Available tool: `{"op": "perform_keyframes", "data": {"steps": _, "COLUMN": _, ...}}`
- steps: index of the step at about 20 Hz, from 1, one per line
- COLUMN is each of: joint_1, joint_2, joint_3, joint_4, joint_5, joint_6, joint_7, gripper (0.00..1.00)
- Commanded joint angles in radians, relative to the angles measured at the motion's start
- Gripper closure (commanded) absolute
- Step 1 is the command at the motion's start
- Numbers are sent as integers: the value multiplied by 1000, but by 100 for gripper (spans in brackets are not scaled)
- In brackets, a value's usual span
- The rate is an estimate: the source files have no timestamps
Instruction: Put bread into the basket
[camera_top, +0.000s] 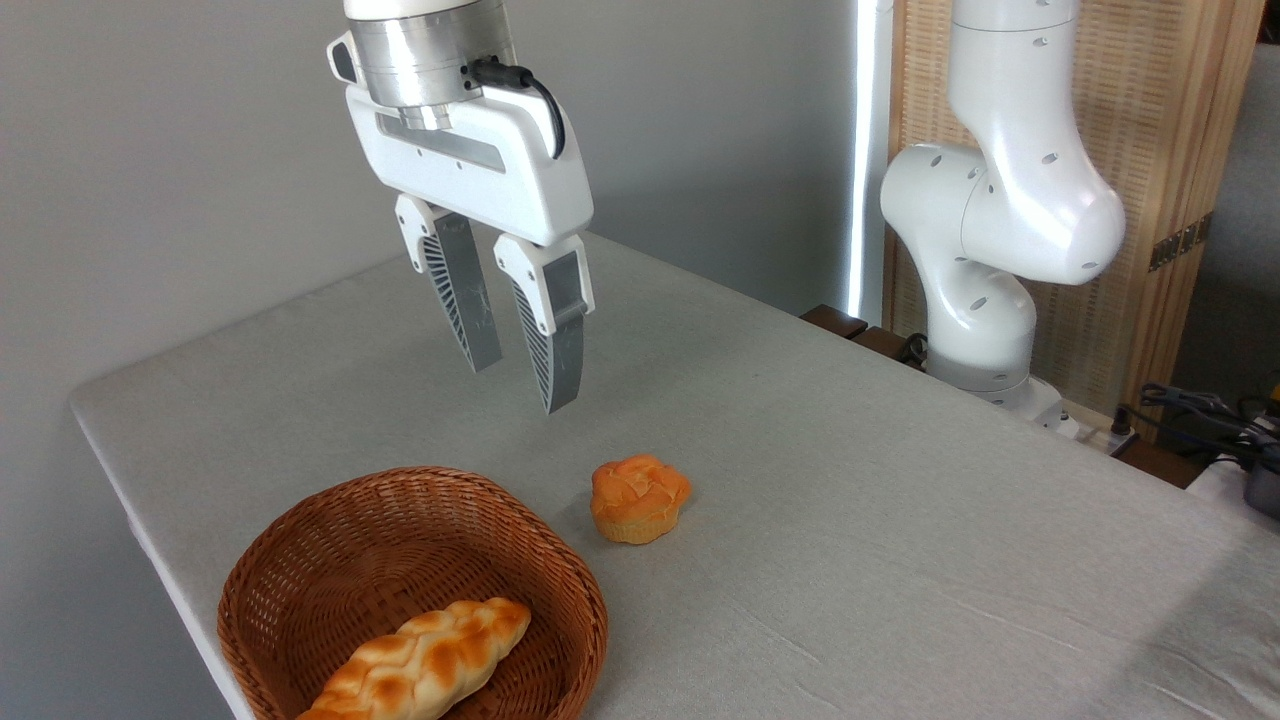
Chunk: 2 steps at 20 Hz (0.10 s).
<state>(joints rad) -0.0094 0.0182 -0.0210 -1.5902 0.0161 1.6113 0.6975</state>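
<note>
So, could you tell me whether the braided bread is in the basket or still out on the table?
In. The bread lies on the floor of the basket, inside its rim.

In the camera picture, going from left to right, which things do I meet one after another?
basket → bread lying inside it → gripper held above the table → small orange bun → white base of the robot arm

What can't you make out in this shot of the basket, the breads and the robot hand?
- Braided bread: its near end is cut off by the bottom edge of the camera view.
- Basket: its near rim also runs off the bottom edge.
- Hand: open and empty above the table; its height over the table cannot be judged from this one view.
- Orange bun: its far side is hidden by its own body.
</note>
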Motion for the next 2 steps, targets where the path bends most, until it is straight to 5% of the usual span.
{"op": "perform_keyframes", "data": {"steps": 1, "joint_1": -27, "joint_2": -3, "joint_3": 36, "joint_4": 3, "joint_5": -13, "joint_6": -10, "joint_7": 17, "gripper": 0}}
{"op": "perform_keyframes", "data": {"steps": 2, "joint_1": -27, "joint_2": -3, "joint_3": 39, "joint_4": 3, "joint_5": -13, "joint_6": -8, "joint_7": 17, "gripper": 0}}
